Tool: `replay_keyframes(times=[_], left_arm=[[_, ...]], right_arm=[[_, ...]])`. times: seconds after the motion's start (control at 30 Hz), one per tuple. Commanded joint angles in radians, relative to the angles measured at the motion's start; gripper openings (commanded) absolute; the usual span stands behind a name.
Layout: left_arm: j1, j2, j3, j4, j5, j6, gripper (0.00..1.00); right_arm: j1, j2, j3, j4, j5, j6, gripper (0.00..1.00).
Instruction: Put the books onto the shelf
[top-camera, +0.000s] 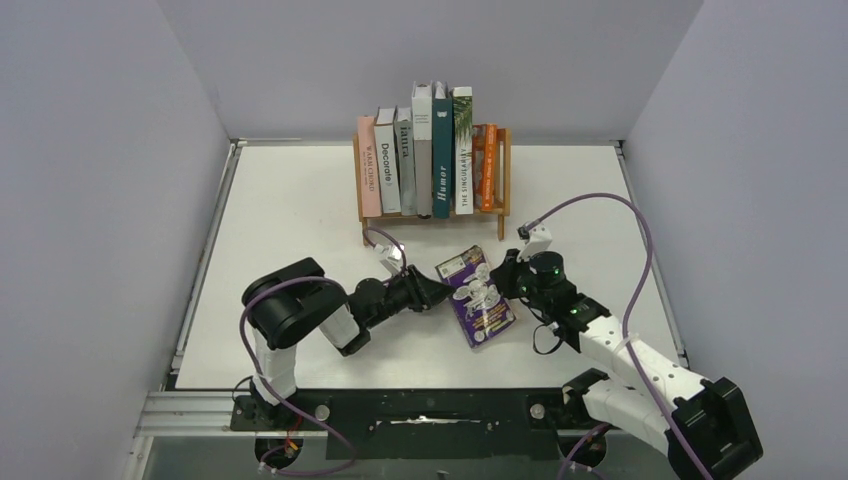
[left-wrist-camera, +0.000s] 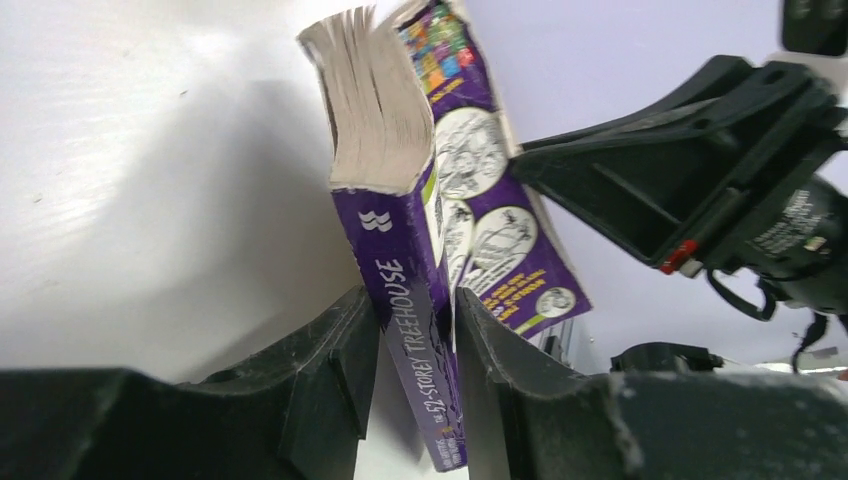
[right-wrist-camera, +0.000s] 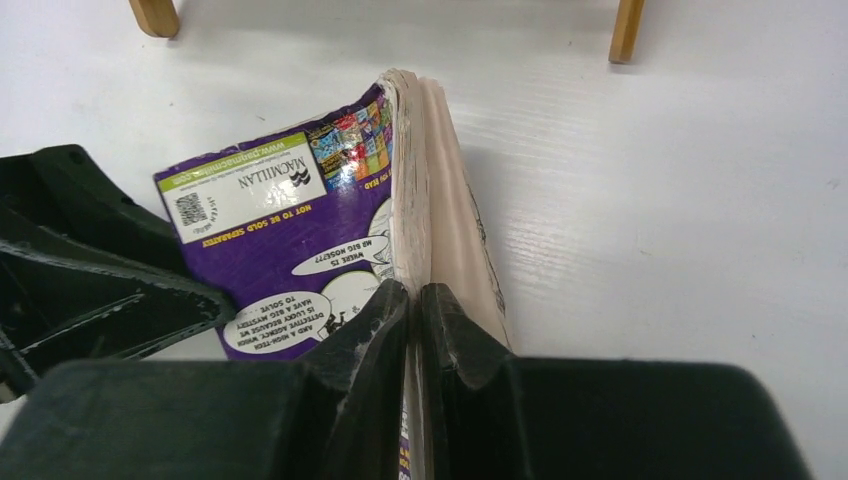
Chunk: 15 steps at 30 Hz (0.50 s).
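Observation:
A purple paperback book (top-camera: 478, 297) is held off flat between both arms, back cover up, in front of the shelf (top-camera: 503, 180). My left gripper (left-wrist-camera: 415, 305) is closing both fingers on its purple spine (left-wrist-camera: 400, 280). My right gripper (right-wrist-camera: 415, 295) is shut on the back cover and a few pages at the page edge, and the book (right-wrist-camera: 300, 220) fans out ahead of it. In the top view the left gripper (top-camera: 440, 292) is at the book's left and the right gripper (top-camera: 508, 280) at its right. Several books (top-camera: 420, 160) stand upright in the light-wood shelf.
Two wooden shelf feet (right-wrist-camera: 155, 15) show at the far edge of the right wrist view. Grey walls close in the white table (top-camera: 300, 200) on three sides. A purple cable (top-camera: 600, 200) loops above the right arm.

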Motion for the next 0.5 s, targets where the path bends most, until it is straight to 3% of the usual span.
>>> replay_keyframes(times=[0.0,0.33,0.47], left_arm=[[-0.04,-0.102,0.066,0.352,0.082,-0.008,0.29],[-0.041,-0.118,0.079,0.32,0.079,-0.003,0.02],[-0.044,-0.126,0.078,0.308,0.079,0.0,0.0]], right_arm=[[0.021,0.014,0.012,0.095,-0.112,0.033,0.0],[0.016,-0.008,-0.004,0.087,-0.104,0.036,0.0],[0.013,-0.021,-0.007,0.074,-0.093,0.033,0.02]])
